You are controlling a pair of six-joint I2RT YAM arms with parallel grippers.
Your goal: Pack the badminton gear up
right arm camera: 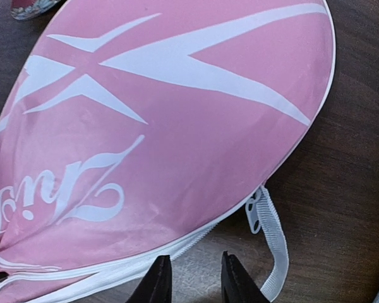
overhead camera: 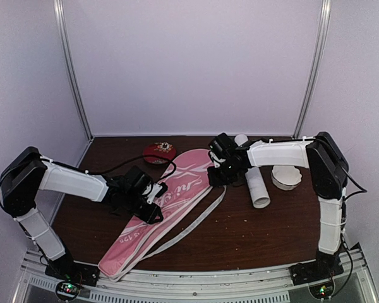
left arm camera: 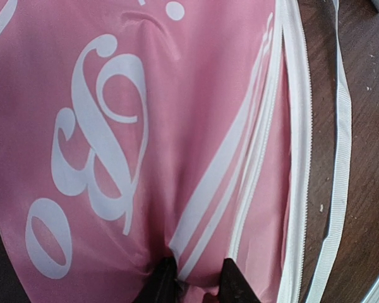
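The pink racket-shaped bag point(overhead camera: 167, 208) lies slantwise on the table, its wide head at the back. My left gripper point(overhead camera: 155, 202) presses on its middle. In the left wrist view the gripper point(left arm camera: 199, 279) is part open on a raised fold of the bag's pink fabric point(left arm camera: 145, 126). My right gripper point(overhead camera: 213, 177) is at the head's right edge. In the right wrist view it point(right arm camera: 194, 270) stands open over bare wood, just off the white zipper point(right arm camera: 114, 268). The long white tube point(overhead camera: 256, 183) lies to its right. No rackets show.
A small dark red dish point(overhead camera: 159, 152) sits behind the bag. A white round frilled object point(overhead camera: 285, 177) rests right of the tube. The bag's white strap point(overhead camera: 196, 221) trails loose over the brown table point(overhead camera: 252, 233) and hooks on at a buckle point(right arm camera: 256, 211).
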